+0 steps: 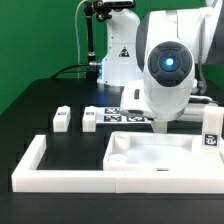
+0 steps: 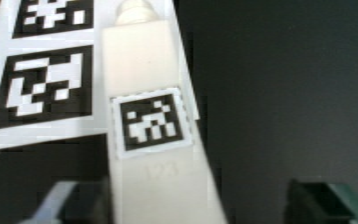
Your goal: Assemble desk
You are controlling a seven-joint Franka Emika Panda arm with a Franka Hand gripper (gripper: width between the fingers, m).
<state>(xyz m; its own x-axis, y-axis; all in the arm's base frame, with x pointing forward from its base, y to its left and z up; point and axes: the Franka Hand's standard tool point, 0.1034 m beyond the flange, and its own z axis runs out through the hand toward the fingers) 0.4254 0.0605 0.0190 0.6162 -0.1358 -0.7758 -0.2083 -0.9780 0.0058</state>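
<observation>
**A:** Where was the tabletop (image 1: 165, 155)?
**B:** Flat on the table (image 1: 40, 100), just in front of the arm and near the rail (image 1: 30, 165).
**A:** And the gripper (image 2: 197, 192)?
**B:** Low over a lying leg (image 2: 149, 130), beside the marker board (image 2: 30, 70). Its fingers (image 2: 332, 200) stood partly open on either side of that leg, with a gap on one side. Nothing was held.
**A:** Any more?
**B:** Two other legs (image 1: 62, 118) (image 1: 90, 119) lay behind the rail.

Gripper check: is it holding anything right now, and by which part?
Nothing is held yet, it seems: the gripper straddles a tagged white leg, but a dark gap shows between the leg and one of the fingers.
</observation>
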